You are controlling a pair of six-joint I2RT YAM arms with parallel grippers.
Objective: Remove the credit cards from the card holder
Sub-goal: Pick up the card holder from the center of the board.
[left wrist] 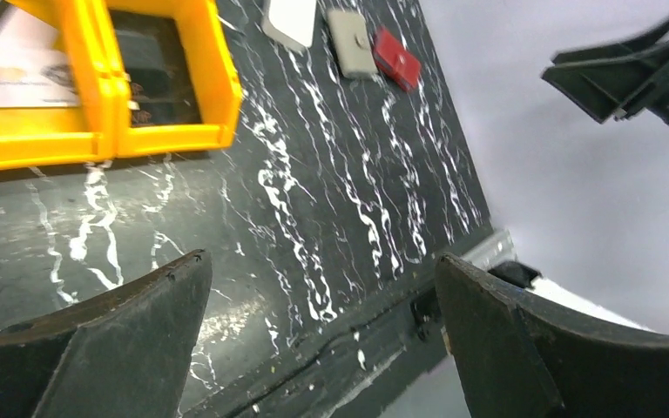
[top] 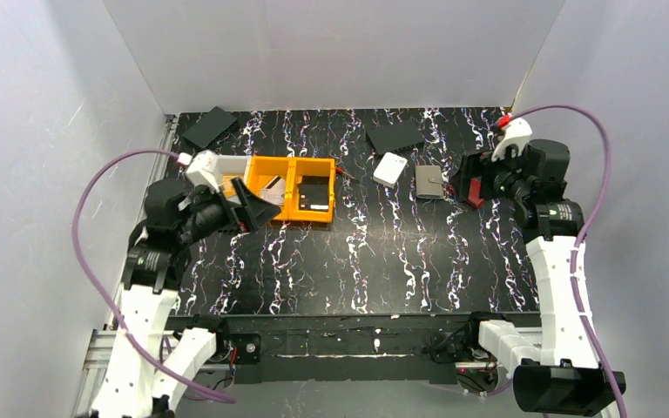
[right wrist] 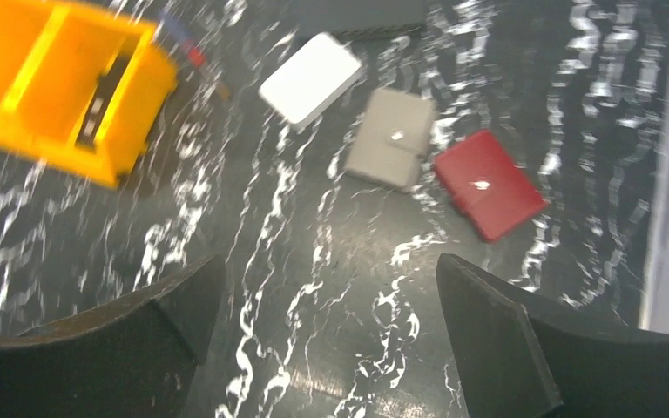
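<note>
The card holder (top: 429, 181) is a small grey-taupe wallet lying closed and flat on the black marbled table, right of centre at the back. It also shows in the left wrist view (left wrist: 351, 42) and in the right wrist view (right wrist: 391, 138). Any credit cards inside it are hidden. My right gripper (top: 472, 178) (right wrist: 331, 261) is open and empty, hovering just right of the card holder, over the red wallet. My left gripper (top: 260, 207) (left wrist: 322, 261) is open and empty, above the table by the orange bin's front left corner.
A red wallet (right wrist: 489, 184) lies right of the card holder, and a small white case (top: 390, 168) lies to its left. An orange two-compartment bin (top: 296, 209) holds a pale flat item and a black one. Two black flat items (top: 209, 126) (top: 395, 137) lie at the back.
</note>
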